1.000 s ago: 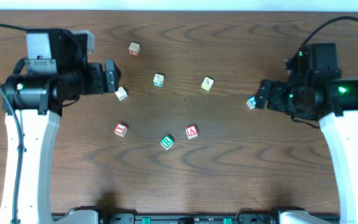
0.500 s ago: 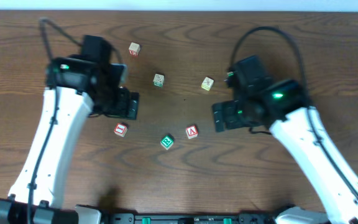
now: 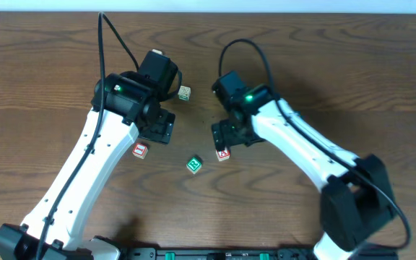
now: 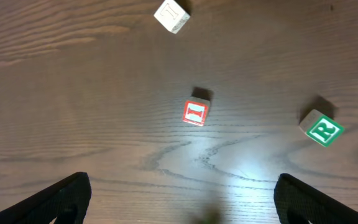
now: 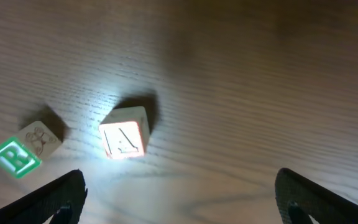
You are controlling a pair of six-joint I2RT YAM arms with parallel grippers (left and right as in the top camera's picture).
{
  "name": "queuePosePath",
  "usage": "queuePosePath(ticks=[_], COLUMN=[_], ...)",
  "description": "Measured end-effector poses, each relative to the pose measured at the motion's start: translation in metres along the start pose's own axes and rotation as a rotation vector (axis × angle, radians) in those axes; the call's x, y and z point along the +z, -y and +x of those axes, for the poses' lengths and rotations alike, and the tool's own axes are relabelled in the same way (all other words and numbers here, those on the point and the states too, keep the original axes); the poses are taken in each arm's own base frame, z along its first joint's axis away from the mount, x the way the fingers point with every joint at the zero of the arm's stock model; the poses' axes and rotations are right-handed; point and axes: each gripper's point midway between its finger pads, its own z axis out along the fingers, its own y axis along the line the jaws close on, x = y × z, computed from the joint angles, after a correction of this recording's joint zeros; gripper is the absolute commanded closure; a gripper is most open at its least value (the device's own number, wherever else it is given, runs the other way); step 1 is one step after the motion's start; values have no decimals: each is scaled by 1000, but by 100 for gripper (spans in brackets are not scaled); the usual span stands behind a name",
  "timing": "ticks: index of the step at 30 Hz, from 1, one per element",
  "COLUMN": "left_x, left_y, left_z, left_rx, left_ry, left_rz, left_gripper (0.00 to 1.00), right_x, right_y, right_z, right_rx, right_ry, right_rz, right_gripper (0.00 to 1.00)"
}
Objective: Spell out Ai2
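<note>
A red letter A block [image 3: 223, 153] lies just below my right gripper [image 3: 224, 134], which hangs above the table. In the right wrist view the A block [image 5: 125, 137] sits ahead of the open, empty right gripper [image 5: 179, 202], left of centre. A red letter I block [image 3: 140, 149] lies below and left of my left gripper [image 3: 159, 130]. In the left wrist view the I block [image 4: 195, 113] is ahead of the open, empty left gripper [image 4: 182, 205]. No block with a 2 shows.
A green R block [image 3: 193, 165] lies between the I and A blocks and also shows in both wrist views [image 4: 321, 128] [image 5: 17, 154]. A pale block [image 3: 184, 92] lies behind the arms. Another pale block [image 4: 171, 15] lies beyond the I block.
Both arms have swung from the table's sides to the middle. The left gripper now hangs near the I block, the right gripper over the A block. The blocks have not moved.
</note>
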Motion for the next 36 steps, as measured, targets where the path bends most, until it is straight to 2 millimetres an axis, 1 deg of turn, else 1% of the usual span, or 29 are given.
queuePosePath(ticks=[3, 8, 11, 13, 18, 20, 23, 24, 25, 29, 33, 35, 36], left_x=[0, -1, -1, -1, -1, -1, -1, -1, -1, -1, -1, -1, -1], left_y=[-7, -14, -16, -16, -17, -17, -17, -17, -17, -18, -17, -17, -17], left_z=[2, 5, 5, 5, 5, 6, 7, 8, 9, 9, 10, 10, 10], left_rx=[-6, -13, -21, -23, -24, -25, -24, -23, -24, -36, -41, -44, -49], left_ry=[-6, -15, -13, -13, -14, -16, -21, -27, -30, -31, -31, -32, -31], left_rz=[-42, -80, -88, -92, -95, -95, -96, -97, -98, -99, -98, -99, -99], left_gripper=[5, 5, 5, 4, 5, 5, 5, 5, 5, 4, 5, 5, 4], right_x=[9, 10, 14, 24, 53, 55, 55, 56, 56, 56, 56, 57, 59], right_y=[-11, -27, -29, -29, -24, -26, -28, -30, -31, -33, -33, -33, -33], right_z=[5, 11, 9, 9, 13, 11, 7, 5, 3, -1, -1, 0, 0], right_rx=[-23, -41, -31, -19, -14, -14, -14, -9, -11, -6, -1, 6, 7], right_ry=[-16, -12, -2, -15, -72, -65, -47, -39, -32, -15, -13, -17, -17], right_rz=[9, 11, 20, 35, 81, 77, 65, 60, 56, 46, 45, 43, 43], right_gripper=[5, 3, 5, 7, 6, 7, 13, 18, 20, 22, 30, 32, 36])
